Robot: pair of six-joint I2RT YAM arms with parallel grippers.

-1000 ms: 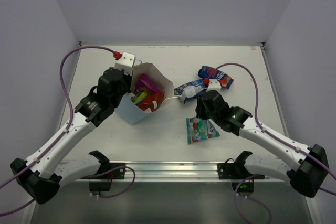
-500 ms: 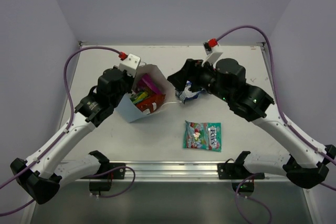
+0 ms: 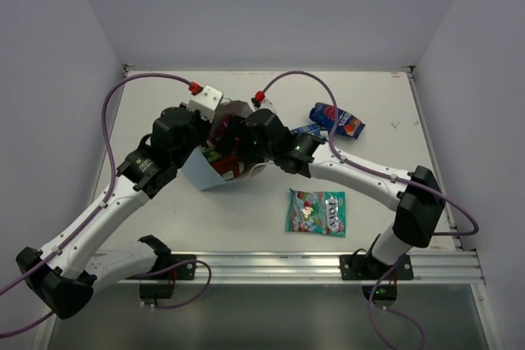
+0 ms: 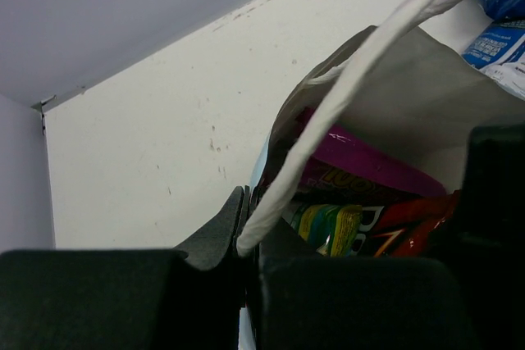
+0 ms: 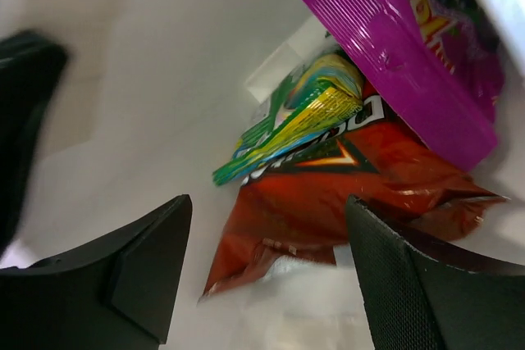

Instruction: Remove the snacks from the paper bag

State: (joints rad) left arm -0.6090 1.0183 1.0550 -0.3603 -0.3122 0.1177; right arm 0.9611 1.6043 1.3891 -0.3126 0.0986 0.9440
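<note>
The light-blue paper bag [image 3: 199, 172] stands tilted left of centre, and its white inside shows in the left wrist view [image 4: 426, 96]. My left gripper [image 4: 244, 243] is shut on the bag's rim by its white handle [image 4: 344, 88]. My right gripper [image 5: 267, 272] is open at the bag's mouth, its fingers either side of the red-orange Doritos packet [image 5: 328, 194]. The green-yellow packet [image 5: 291, 125] and the magenta-purple packet [image 5: 394, 47] lie in the bag above it. The teal packet [image 3: 316, 211], the dark blue and red packet [image 3: 337, 120] and the blue-white packet [image 3: 305, 129] lie on the table.
The white table [image 3: 369, 96] has walls on three sides. A metal rail [image 3: 271, 264] runs along the near edge. Purple cables [image 3: 107, 112] arc above both arms.
My right arm swung left from behind the blue-white packet and put its gripper into the bag's mouth. The left gripper kept its hold on the bag. The teal packet stays on the table.
</note>
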